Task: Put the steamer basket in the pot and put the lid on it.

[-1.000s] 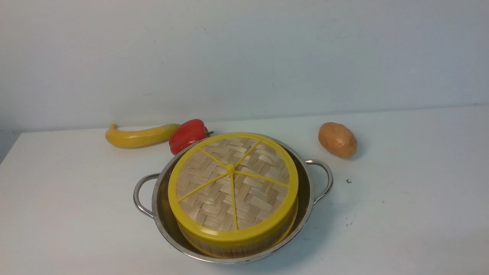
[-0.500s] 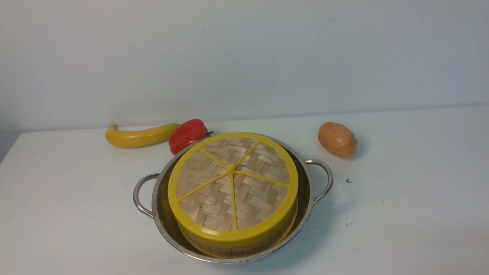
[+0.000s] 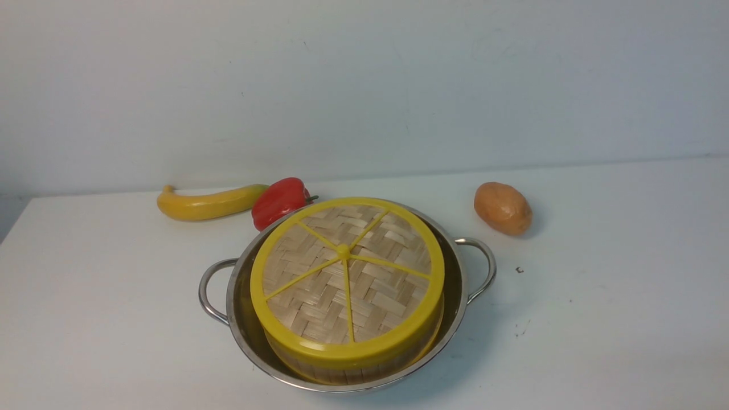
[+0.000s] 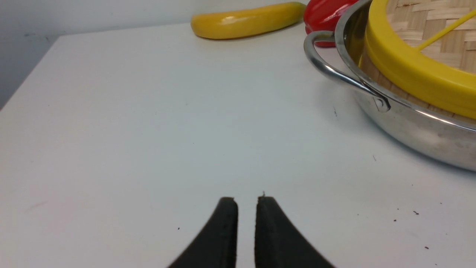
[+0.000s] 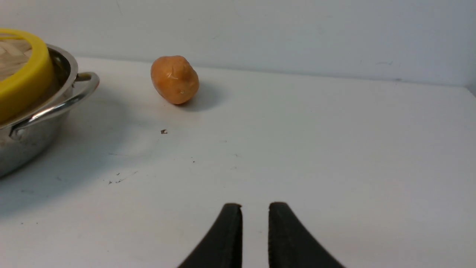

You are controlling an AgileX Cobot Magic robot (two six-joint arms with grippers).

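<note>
The steel pot sits near the front middle of the white table. Inside it stands the steamer basket, of which only a strip of bamboo wall shows. The woven lid with its yellow rim and spokes lies flat on the basket, covering its inside. Neither arm shows in the front view. My left gripper hovers low over bare table, off the pot's left handle, jaws a narrow slit apart and empty. My right gripper is on the pot's other side, jaws slightly apart, holding nothing.
A yellow banana and a red pepper lie behind the pot at the back left. A brown potato rests at the back right. The wall runs close behind them, and the table's left edge is near the banana.
</note>
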